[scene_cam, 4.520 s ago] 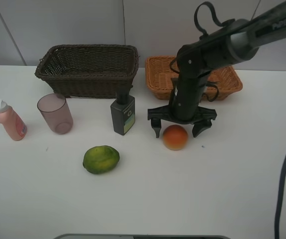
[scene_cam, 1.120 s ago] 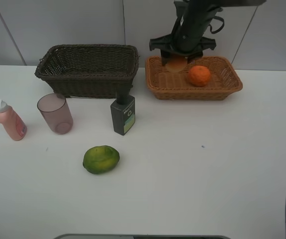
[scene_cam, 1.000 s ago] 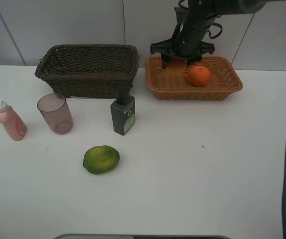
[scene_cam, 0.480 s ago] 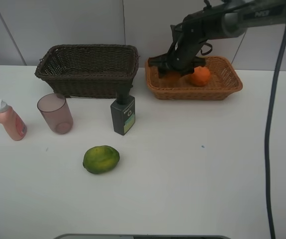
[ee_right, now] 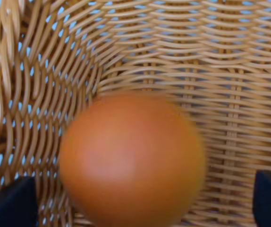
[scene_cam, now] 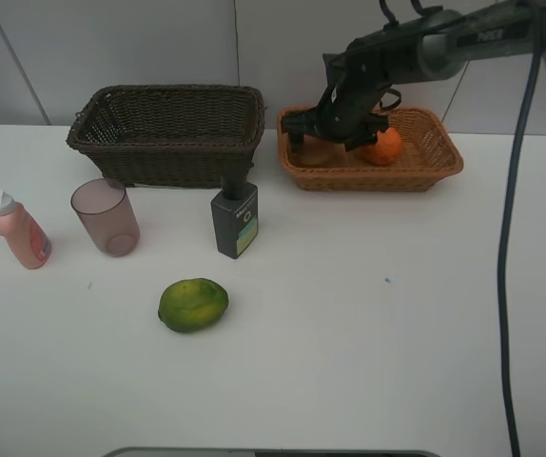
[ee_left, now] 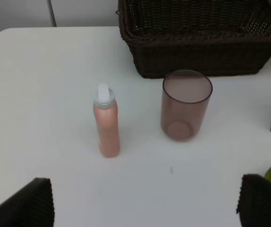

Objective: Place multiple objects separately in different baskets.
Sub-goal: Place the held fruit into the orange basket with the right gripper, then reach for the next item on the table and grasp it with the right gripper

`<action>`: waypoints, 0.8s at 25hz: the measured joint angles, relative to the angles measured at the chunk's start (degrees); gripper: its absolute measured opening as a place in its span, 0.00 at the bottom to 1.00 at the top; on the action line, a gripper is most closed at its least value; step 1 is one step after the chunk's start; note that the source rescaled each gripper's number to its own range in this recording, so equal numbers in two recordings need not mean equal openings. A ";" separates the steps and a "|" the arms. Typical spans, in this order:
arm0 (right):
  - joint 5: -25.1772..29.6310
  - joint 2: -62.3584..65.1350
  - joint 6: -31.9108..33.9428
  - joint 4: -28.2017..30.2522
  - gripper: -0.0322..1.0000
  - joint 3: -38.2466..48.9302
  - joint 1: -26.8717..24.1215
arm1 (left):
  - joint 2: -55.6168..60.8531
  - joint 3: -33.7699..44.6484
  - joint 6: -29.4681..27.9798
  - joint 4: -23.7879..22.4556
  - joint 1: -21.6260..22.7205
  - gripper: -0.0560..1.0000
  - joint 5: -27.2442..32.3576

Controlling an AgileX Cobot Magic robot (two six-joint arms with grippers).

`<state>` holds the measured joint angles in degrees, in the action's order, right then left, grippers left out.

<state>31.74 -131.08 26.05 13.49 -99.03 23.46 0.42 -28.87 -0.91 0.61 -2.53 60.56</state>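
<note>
Right gripper (scene_cam: 334,133) releases the red-yellow fruit (ee_right: 131,158) in the orange-tan basket (scene_cam: 368,181).
Its jaws stand wide on both sides of the fruit, which sits low in the basket beside the orange (scene_cam: 382,146). I would lift straight up, so no finger pushes either fruit. 4.5 s earlier this fruit lay on the table (scene_cam: 397,314) near the dark bottle (scene_cam: 235,221), under the gripper.

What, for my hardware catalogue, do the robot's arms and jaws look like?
The right arm is black with a grey link carrying white lettering, looped black wires, and a thick dark cable. The left gripper and right gripper have black jaws.
</note>
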 joint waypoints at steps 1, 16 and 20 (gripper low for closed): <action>0.00 0.00 0.00 0.00 0.98 0.00 0.00 | 0.00 0.00 0.00 0.00 0.00 0.99 0.00; 11.82 7.32 0.00 -0.27 1.00 0.00 1.40 | 0.00 0.00 0.00 0.00 0.00 0.99 0.00; 19.47 10.36 0.00 -0.30 1.00 0.00 3.53 | 0.00 0.00 0.00 0.00 0.00 0.99 0.00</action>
<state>51.22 -120.72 26.05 13.19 -99.03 27.00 0.42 -28.87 -0.91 0.61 -2.53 60.56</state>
